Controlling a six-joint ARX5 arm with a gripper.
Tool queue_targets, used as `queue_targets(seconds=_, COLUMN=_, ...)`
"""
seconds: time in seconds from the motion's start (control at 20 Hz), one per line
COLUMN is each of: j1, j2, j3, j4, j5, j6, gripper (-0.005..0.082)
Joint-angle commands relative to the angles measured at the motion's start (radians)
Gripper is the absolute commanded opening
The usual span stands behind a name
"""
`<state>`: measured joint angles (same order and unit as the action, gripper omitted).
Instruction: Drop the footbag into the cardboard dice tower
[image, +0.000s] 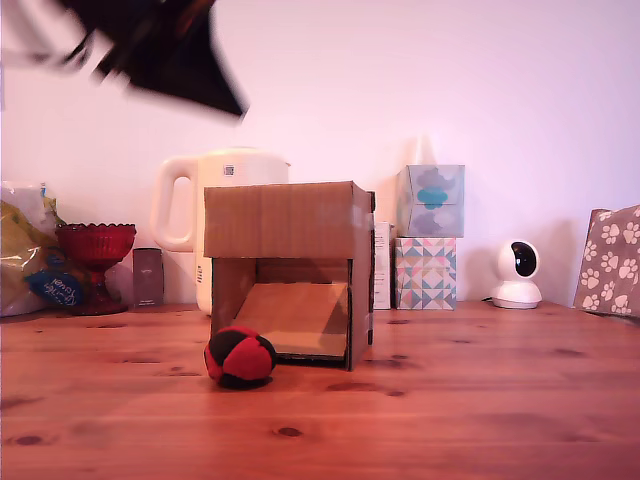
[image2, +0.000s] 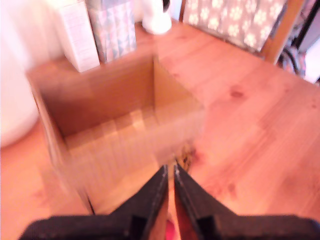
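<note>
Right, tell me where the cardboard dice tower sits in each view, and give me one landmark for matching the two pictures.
Exterior view: the cardboard dice tower stands mid-frame on the wooden table, its front opening facing the camera, the footbag at its front corner on the exterior view's left.
Wrist view: the tower is seen blurred from above, open-topped, just beyond the end effector.
Shared landmark: the white camera behind the tower.

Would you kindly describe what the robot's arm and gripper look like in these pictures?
The gripper has two black, tapering, wedge-shaped fingers widening into a black base. In the exterior view the arm is only a dark, motion-blurred shape; no cables or markings are discernible.
</note>
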<state>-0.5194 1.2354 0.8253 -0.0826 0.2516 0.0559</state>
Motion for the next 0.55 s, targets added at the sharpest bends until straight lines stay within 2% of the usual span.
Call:
queue_targets(seconds=0.0, j1=0.014, j2=-0.054, j3=-0.076, j4=0.070, j5=-0.002, j6=-0.021, gripper=-0.0022)
queue_targets(seconds=0.25, j1=0.023, j2=-0.211, j3=-0.272, j4=0.139, j5=-0.016, j6=-0.042, gripper=-0.0022)
queue_targets(seconds=0.5, j1=0.057, j2=-0.442, j3=-0.400, j4=0.037, j5=-0.055, j6=-0.060, gripper=-0.0022)
